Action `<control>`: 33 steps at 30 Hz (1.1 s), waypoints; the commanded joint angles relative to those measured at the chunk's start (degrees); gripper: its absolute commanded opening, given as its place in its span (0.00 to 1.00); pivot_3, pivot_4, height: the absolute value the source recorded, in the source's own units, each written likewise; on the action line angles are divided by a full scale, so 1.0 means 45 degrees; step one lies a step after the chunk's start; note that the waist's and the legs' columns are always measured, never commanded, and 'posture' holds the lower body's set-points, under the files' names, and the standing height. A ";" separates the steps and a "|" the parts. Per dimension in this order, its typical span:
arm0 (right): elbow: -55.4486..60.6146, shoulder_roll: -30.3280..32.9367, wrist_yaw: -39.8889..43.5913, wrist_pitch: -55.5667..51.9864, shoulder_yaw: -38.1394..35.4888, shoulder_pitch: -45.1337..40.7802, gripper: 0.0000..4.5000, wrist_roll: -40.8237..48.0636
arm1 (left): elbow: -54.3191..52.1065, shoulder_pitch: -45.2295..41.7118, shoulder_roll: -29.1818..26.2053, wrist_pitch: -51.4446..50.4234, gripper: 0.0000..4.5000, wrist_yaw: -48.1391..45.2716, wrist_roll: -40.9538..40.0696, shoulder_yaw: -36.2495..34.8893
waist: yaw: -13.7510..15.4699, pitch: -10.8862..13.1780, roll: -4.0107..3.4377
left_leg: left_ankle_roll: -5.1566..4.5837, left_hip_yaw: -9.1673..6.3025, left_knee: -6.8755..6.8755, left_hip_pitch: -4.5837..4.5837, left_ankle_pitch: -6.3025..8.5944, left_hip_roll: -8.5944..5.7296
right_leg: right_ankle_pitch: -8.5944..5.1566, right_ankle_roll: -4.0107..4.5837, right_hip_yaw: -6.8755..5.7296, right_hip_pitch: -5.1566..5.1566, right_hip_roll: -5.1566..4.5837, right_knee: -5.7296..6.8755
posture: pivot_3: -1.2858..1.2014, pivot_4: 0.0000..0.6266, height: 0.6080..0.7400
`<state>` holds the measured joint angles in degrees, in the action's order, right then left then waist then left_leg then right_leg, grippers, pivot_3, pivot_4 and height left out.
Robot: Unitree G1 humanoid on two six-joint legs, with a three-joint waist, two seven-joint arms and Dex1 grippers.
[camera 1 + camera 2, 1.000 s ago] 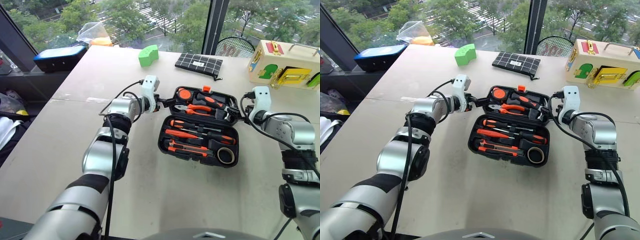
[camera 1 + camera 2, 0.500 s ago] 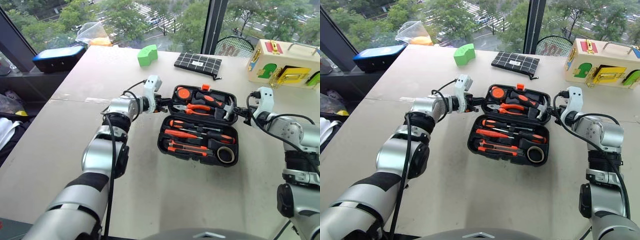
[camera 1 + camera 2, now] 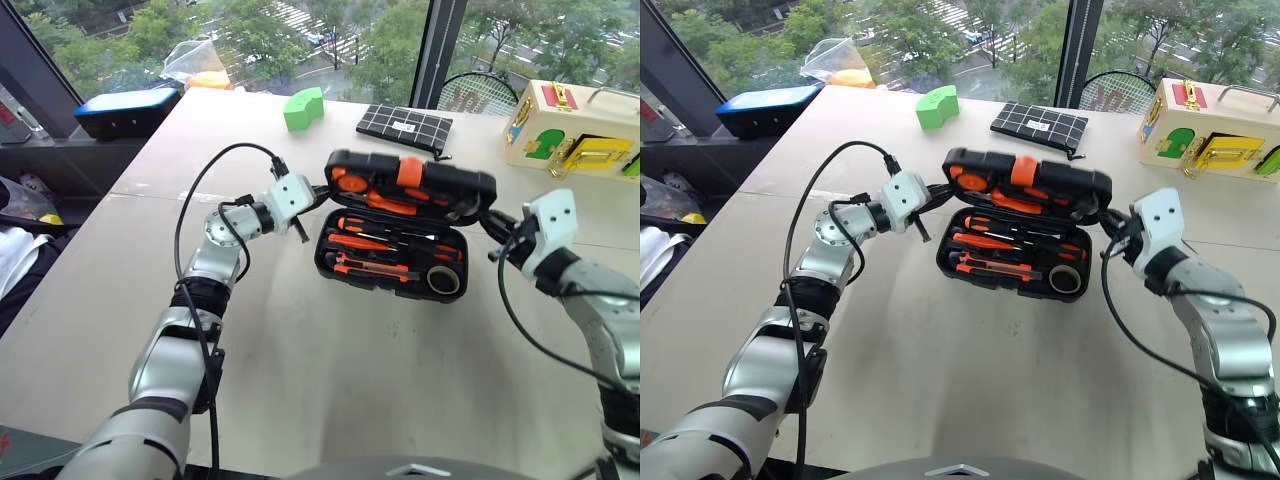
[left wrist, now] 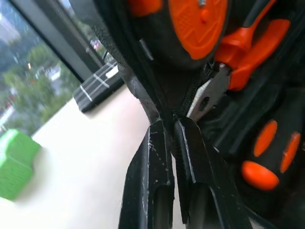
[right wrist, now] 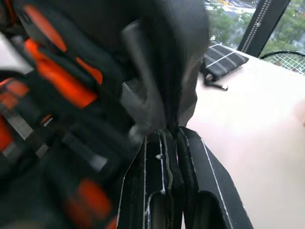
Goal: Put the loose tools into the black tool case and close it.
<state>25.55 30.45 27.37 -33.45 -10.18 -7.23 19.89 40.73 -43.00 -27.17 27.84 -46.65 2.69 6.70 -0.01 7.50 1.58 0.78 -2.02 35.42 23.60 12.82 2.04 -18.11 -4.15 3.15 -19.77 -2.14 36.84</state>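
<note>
Left gripper (image 3: 318, 190): fingers pinched shut on the left end of the lid (image 3: 410, 184) of the black tool case (image 3: 395, 255); right gripper (image 3: 492, 224): likewise clamped on the lid's right end; a hold at each end presumably keeps the lid level as it swings on its hinge.
Black tool case: centre of the pale table (image 3: 330, 390), base flat, lid raised and tipped over toward the near side, partly closed.
Lid contents: round orange tape measure (image 4: 202, 21), pliers (image 4: 228, 62), clipped in so they stay put while tilted.
Base contents: screwdrivers with orange-and-black handles (image 3: 375, 243), small tape roll (image 3: 443, 281) at the near right corner, all seated in moulded slots; no tool lies loose on the table, so loading looks finished and closing is the step in hand.
Far side: green block (image 3: 302, 108), black checked pouch (image 3: 404, 125), blue-topped box (image 3: 128, 110) far left, cream latch box (image 3: 570, 135) far right; all well apart from the case.
</note>
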 commanded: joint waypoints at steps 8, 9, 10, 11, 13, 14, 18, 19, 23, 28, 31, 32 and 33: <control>0.5496 0.2700 0.3407 -0.1934 -0.3857 0.6996 0.47 0.3010 | -0.5379 0.1556 -0.6099 -1.3050 0.56 -0.7851 -0.5980 -0.1132 | -0.0288 0.0001 0.0014 | -0.0002 -0.0039 -0.0051 -0.0071 0.0001 0.0039 | -0.0009 0.0015 -0.0026 0.0040 0.0049 0.0046 | 0.52 0.24 1.00; 0.5691 0.2880 0.3656 -0.2019 -0.4258 0.7498 0.47 0.3242 | -0.5459 0.1354 -0.6575 -1.3980 0.56 -0.8253 -0.6414 -0.1209 | -0.0324 -0.0004 0.0022 | -0.0002 -0.0060 -0.0071 -0.0060 0.0001 0.0042 | -0.0017 0.0029 -0.0040 0.0037 0.0056 0.0050 | 0.52 0.24 1.00; 0.5882 0.2956 0.3816 -0.2263 -0.4686 0.7875 0.45 0.3844 | -0.5698 0.1273 -0.6996 -1.4743 0.57 -0.8745 -0.6858 -0.1268 | -0.0317 0.0002 0.0020 | -0.0003 -0.0060 -0.0074 -0.0088 0.0001 0.0050 | -0.0018 0.0029 -0.0050 0.0045 0.0059 0.0043 | 0.52 0.24 1.00; 0.6061 0.3027 0.3981 -0.2485 -0.4975 0.8144 0.40 0.4420 | -0.6002 0.1280 -0.7263 -1.5233 0.57 -0.9105 -0.7159 -0.1322 | -0.0287 0.0012 0.0012 | -0.0003 -0.0052 -0.0071 -0.0127 0.0002 0.0049 | -0.0024 0.0032 -0.0057 0.0080 0.0050 0.0033 | 0.52 0.24 1.00; 0.6379 0.3219 0.4042 -0.2922 -0.4980 0.8257 0.19 0.5228 | -0.6889 0.1386 -0.7556 -1.6379 0.37 -0.9632 -0.7855 -0.1303 | -0.0209 0.0036 -0.0029 | -0.0002 0.0002 -0.0061 -0.0219 0.0003 0.0035 | -0.0039 0.0044 -0.0028 0.0176 0.0009 -0.0014 | 0.52 0.24 1.00; 0.6486 0.3315 0.3876 -0.3151 -0.4646 0.8109 0.12 0.5499 | -0.7452 0.1522 -0.7583 -1.6825 0.29 -0.9702 -0.8142 -0.1264 | -0.0179 0.0041 -0.0034 | -0.0002 0.0013 -0.0058 -0.0242 0.0003 0.0035 | -0.0041 0.0045 -0.0019 0.0202 0.0002 -0.0020 | 0.52 0.24 1.00; 0.6097 0.3746 0.2862 -0.3858 -0.1362 0.6926 0.00 0.4629 | -0.9337 0.2122 -0.7202 -1.7392 0.01 -0.9451 -0.8608 -0.1034 | -0.0167 0.0038 0.0034 | -0.0001 0.0005 -0.0035 -0.0255 0.0002 0.0041 | -0.0058 0.0082 -0.0014 0.0220 0.0008 -0.0019 | 0.52 0.24 1.00; 0.5461 0.3473 0.2137 -0.3808 0.0026 0.6034 0.00 0.3673 | -0.9790 0.2347 -0.7045 -1.7038 0.01 -0.9313 -0.8415 -0.0852 | -0.0169 0.0031 0.0049 | -0.0001 0.0002 -0.0033 -0.0246 0.0002 0.0042 | -0.0057 0.0082 -0.0017 0.0215 0.0012 -0.0020 | 0.52 0.24 1.00; 0.3033 0.1969 -0.0259 -0.3804 0.2556 0.3426 0.00 0.1458 | -1.0595 0.2691 -0.6487 -1.6386 0.01 -0.8735 -0.8052 -0.0587 | -0.0175 0.0006 0.0099 | 0.0000 0.0000 -0.0036 -0.0167 0.0002 0.0038 | -0.0038 0.0054 -0.0010 0.0122 0.0028 -0.0004 | 0.52 0.24 1.00; 0.0897 -0.0897 -0.2572 -0.4075 0.1565 0.0748 0.00 0.1227 | -1.0597 0.2402 -0.5608 -1.5822 0.01 -0.7693 -0.7650 -0.0435 | -0.0239 0.0025 0.0069 | -0.0001 0.0003 -0.0054 -0.0173 0.0001 0.0054 | -0.0037 0.0057 0.0000 0.0104 0.0052 0.0016 | 0.52 0.24 1.00; -0.0265 -0.1745 -0.2986 -0.3719 0.1109 -0.0655 0.00 0.1196 | -0.9987 0.1726 -0.4652 -1.5512 0.01 -0.6571 -0.6995 -0.0106 | -0.0182 0.0030 0.0059 | 0.0001 0.0034 -0.0040 -0.0171 0.0000 0.0035 | -0.0033 0.0051 0.0031 0.0087 0.0034 0.0030 | 0.52 0.24 1.00; -0.0859 -0.2050 -0.3184 -0.3592 0.0929 -0.1209 0.00 0.1166 | -0.9683 0.1390 -0.4198 -1.5350 0.01 -0.6026 -0.6668 0.0057 | -0.0130 0.0021 0.0075 | 0.0001 0.0032 -0.0040 -0.0171 0.0001 0.0035 | -0.0032 0.0050 0.0028 0.0082 0.0035 0.0030 | 0.52 0.24 1.00; -0.1474 -0.2287 -0.3320 -0.3444 0.0815 -0.1694 0.00 0.1074 | -0.9341 0.1036 -0.3749 -1.5220 0.01 -0.5568 -0.6324 0.0258 | -0.0086 0.0027 0.0076 | 0.0001 0.0015 -0.0036 -0.0170 0.0001 0.0034 | -0.0032 0.0051 0.0007 0.0086 0.0036 0.0033 | 0.52 0.24 1.00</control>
<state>20.37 21.05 13.73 -51.75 -4.56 -12.15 24.84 -2.03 -35.92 -45.60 -42.47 -75.02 -27.82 6.90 -0.40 7.62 1.93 0.78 -1.98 35.32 22.88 12.82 2.19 -18.25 -3.92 3.15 -19.40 -1.96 37.01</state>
